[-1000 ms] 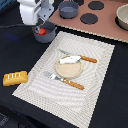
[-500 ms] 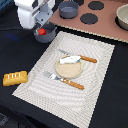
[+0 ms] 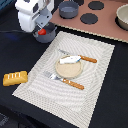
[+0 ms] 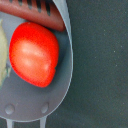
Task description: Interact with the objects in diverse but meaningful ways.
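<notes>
Holding my arm over the small grey pot (image 3: 46, 34) at the mat's far corner, unchanged | tomato (image 4: 34, 53), sausage (image 4: 42, 15) inside pot | gripper state: cannot tell | bread loaf (image 3: 15, 78) untouched on worktop.

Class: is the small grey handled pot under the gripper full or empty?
Not empty: the small grey handled pot holds a red tomato and a brown sausage.

The exterior view looked down at a slant from above and some way off, taking in the black surface (image 3: 117, 95), the pale striped placemat (image 3: 95, 95) and the white arm. The wrist view pointed straight down, very close, at a small grey handled pot (image 4: 62, 95) holding a red tomato (image 4: 34, 52). Both views shared that pot (image 3: 46, 35).
</notes>
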### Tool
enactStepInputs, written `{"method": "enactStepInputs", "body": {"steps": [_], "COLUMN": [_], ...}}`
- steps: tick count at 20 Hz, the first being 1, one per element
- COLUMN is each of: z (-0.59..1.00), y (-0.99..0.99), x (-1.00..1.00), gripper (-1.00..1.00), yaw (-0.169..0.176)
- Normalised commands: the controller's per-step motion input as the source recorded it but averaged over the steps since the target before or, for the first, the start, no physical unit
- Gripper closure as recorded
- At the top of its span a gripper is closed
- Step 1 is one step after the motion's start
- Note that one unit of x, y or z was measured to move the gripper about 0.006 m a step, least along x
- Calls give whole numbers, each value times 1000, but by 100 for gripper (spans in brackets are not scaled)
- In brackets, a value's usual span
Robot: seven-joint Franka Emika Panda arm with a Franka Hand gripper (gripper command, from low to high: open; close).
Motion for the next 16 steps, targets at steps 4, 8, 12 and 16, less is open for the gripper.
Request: {"method": "enactStepInputs", "body": {"steps": [4,8,12,16], "z": [-301,-306,-311,-318], "y": [0,0,0,0], "x": [-138,-163,-178,-184], "gripper": [-100,-100,-100,-100], "yaw": [0,0,0,0]}}
